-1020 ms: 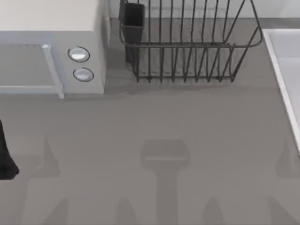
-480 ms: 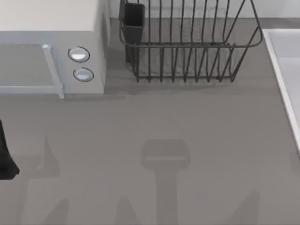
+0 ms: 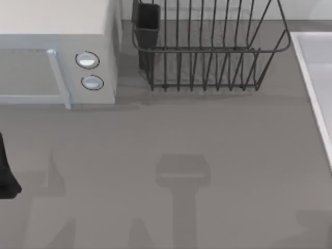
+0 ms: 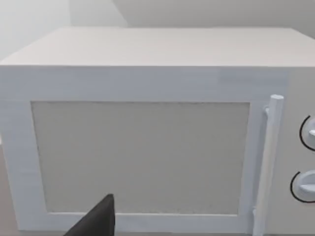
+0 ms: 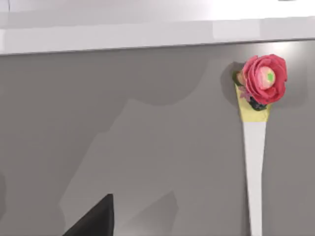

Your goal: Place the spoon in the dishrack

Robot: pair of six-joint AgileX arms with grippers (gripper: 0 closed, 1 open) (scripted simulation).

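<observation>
The spoon [image 5: 255,162], a white handle topped with a pink rose, lies flat on the grey table [image 3: 207,135], ahead of the right gripper [image 5: 93,221] and apart from it; whether that gripper is open or closed cannot be told. The dishrack [image 3: 207,49] stands where it was, beside the microwave [image 3: 57,52]. Since half a second ago only a shadow at the table's near right corner has shifted. The left gripper [image 4: 96,221] stays parked facing the microwave door, its state likewise unclear.
</observation>
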